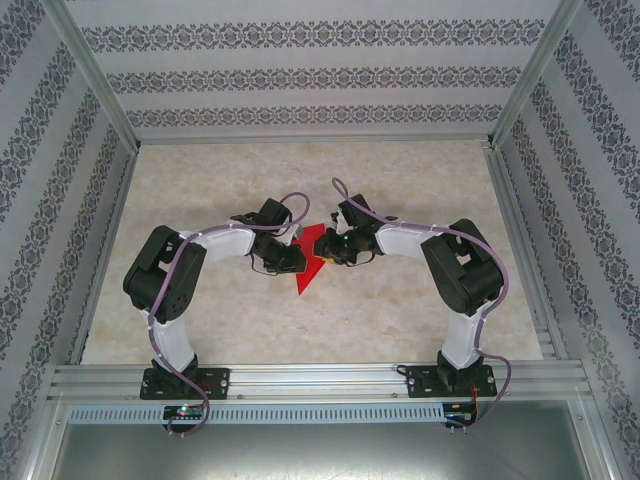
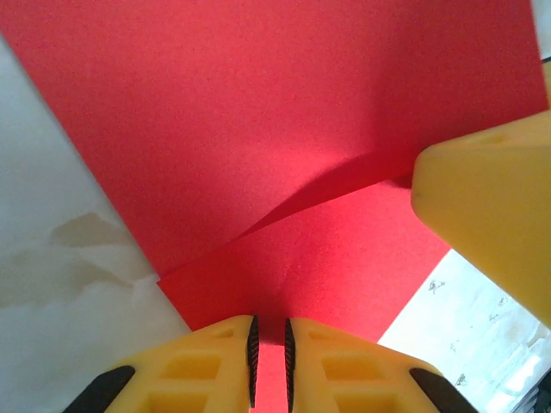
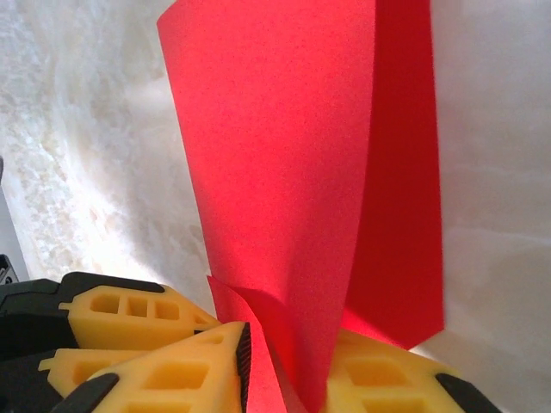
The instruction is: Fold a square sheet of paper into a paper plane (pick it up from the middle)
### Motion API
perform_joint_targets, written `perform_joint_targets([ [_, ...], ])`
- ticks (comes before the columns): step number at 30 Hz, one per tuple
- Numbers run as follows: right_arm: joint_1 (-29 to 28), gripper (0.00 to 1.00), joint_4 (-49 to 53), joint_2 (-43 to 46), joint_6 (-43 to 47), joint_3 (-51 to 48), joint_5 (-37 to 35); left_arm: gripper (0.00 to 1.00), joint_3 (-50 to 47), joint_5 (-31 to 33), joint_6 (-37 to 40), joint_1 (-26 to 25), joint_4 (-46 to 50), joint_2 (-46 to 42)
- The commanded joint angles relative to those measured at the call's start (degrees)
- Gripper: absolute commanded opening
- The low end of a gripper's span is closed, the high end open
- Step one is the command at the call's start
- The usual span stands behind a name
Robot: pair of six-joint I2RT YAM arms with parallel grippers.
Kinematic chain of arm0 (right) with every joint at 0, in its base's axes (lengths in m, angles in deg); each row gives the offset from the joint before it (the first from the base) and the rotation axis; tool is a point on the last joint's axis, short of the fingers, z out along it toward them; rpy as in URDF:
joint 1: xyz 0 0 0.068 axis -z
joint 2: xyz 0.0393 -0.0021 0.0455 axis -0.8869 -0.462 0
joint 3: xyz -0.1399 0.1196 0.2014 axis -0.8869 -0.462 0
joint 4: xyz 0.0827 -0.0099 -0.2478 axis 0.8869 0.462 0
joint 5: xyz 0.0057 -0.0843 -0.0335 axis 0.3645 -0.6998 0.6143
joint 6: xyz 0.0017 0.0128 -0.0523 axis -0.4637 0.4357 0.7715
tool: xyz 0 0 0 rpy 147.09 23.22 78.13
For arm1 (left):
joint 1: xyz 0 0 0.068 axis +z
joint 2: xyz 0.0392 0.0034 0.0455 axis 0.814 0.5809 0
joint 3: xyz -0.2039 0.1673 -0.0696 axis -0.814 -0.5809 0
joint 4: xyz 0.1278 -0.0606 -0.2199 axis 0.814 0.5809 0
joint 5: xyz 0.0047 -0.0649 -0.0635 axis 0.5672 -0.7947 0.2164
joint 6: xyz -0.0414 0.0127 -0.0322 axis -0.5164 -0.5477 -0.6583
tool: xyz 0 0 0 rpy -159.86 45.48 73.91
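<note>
Left gripper [image 2: 271, 354], right gripper [image 3: 289, 379] part open at the paper.

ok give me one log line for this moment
step: folding | left jaws: part open over paper | right jaws: closing on paper, flap raised | paper: part-folded

The left arm [image 1: 165, 300] and right arm [image 1: 465, 300] have white shells, bulky black joint housings and black base plates [image 1: 185, 382]. A lavender cable [image 1: 178, 265] runs along each. The left gripper [image 2: 271, 325] has yellow moulded fingers [image 2: 194, 370] with rectangular recesses and black ribbed pads [image 2: 253, 357].
</note>
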Motion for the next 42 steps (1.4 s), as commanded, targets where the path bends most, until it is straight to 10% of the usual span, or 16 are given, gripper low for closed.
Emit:
perform_joint_targets([
  [1,-0.8,0.23,-0.6,0.6,-0.2,-0.7,0.8,0.20,0.5,-1.3,1.4,0.6,0.4,0.6],
  [17,-0.7,0.10,4.7,-2.3,3.5,1.2,-3.4,0.18,4.8,-1.8,3.4,1.6,4.0,1.6],
  [42,-1.0,0.21,-2.8,2.0,-1.4,-3.3,1.6,0.11,5.4,0.0,5.0,2.1,4.5,5.9],
])
